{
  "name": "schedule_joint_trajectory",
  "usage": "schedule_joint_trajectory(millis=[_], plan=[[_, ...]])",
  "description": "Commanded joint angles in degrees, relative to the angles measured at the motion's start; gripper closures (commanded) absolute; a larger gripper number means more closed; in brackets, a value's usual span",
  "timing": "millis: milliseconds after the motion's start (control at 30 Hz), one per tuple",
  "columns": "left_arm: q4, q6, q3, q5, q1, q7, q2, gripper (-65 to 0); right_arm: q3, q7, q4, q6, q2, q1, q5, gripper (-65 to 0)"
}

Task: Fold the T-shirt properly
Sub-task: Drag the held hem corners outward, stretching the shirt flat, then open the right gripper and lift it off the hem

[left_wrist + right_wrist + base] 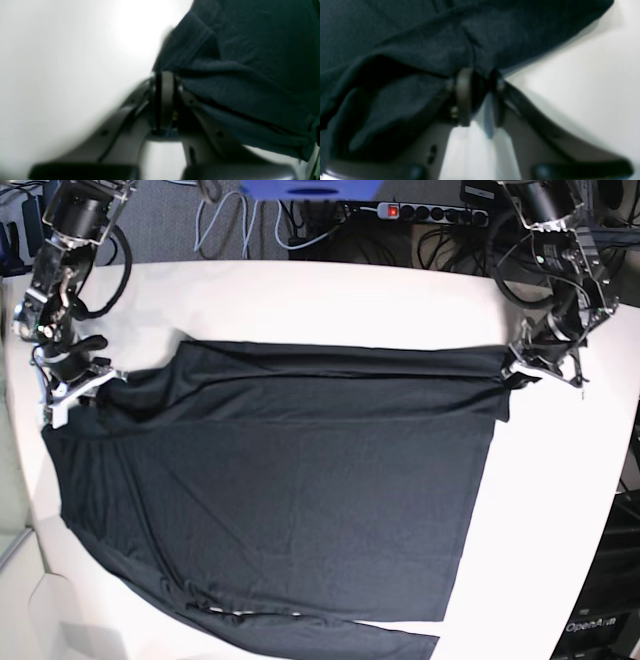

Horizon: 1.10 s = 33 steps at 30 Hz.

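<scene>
The T-shirt (290,490) lies spread flat across most of the white bench (330,295), black and unprinted, with a folded band along its far edge and its near hem running off toward the bench's near rim. A sleeve or side panel trails out at the near left.

Both far corners are where the arms work. The left gripper (165,75), at the far right of the scene (522,368), has its jaws together on the shirt's corner; the wrist view shows cloth pinched at the tips. The right gripper (477,82), at the far left of the scene (75,385), has its jaws slightly apart, with fabric bunched against and partly between them. Whether that cloth is held there or is slipping free cannot be told from the blurred view.

The likely trouble is uneven handling. If one corner is let go while the other stays pinched, any pull from the pinched side would drag the far band askew and spoil the straight edge. Cloth could also snag on a parting jaw and lift with it, rumpling the left corner. The soft fabric will crease easily where it is already bunched near the left shoulder.
</scene>
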Motion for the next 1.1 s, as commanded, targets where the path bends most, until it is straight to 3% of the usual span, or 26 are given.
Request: schedule_joint_trajectory(millis=[0, 200, 300, 433, 600, 767, 1067], plan=[[0.8, -0.4, -0.1, -0.6, -0.5, -1.0, -0.9, 0.0, 0.3, 0.0, 1.0, 0.3, 0.8, -0.4, 0.2, -20.1], [0.8, -0.4, -0.1, -0.6, -0.5, -1.0, -0.8, 0.0, 0.4, 0.5, 1.1, 0.3, 0.7, -1.8, 0.2, -26.1], [0.8, -0.4, -0.1, -0.5, -0.5, -1.0, -0.7, 0.0, 3.6, 0.1, 3.0, 0.3, 0.1, -2.1, 0.2, -27.5], [0.8, -0.4, -0.1, -0.4, -0.5, -1.0, -0.8, 0.0, 7.5, -0.1, 10.6, 0.4, -3.1, -4.8, 0.2, -29.9], [0.8, -0.4, -0.1, -0.4, -0.5, -1.0, -0.8, 0.0, 6.9, 0.4, 17.7, 0.6, -7.3, -9.6, 0.2, -31.4], [0.8, -0.4, -0.1, -0.4, -0.5, -1.0, -0.8, 0.0, 7.1, -0.2, 20.1, 7.9, -11.9, -10.9, -0.1, -31.4], [0.8, -0.4, -0.1, -0.4, -0.9, -1.0, -0.8, 0.0, 6.7, -0.2, 19.7, 7.9, -15.8, -12.6, 0.2, -31.4]])
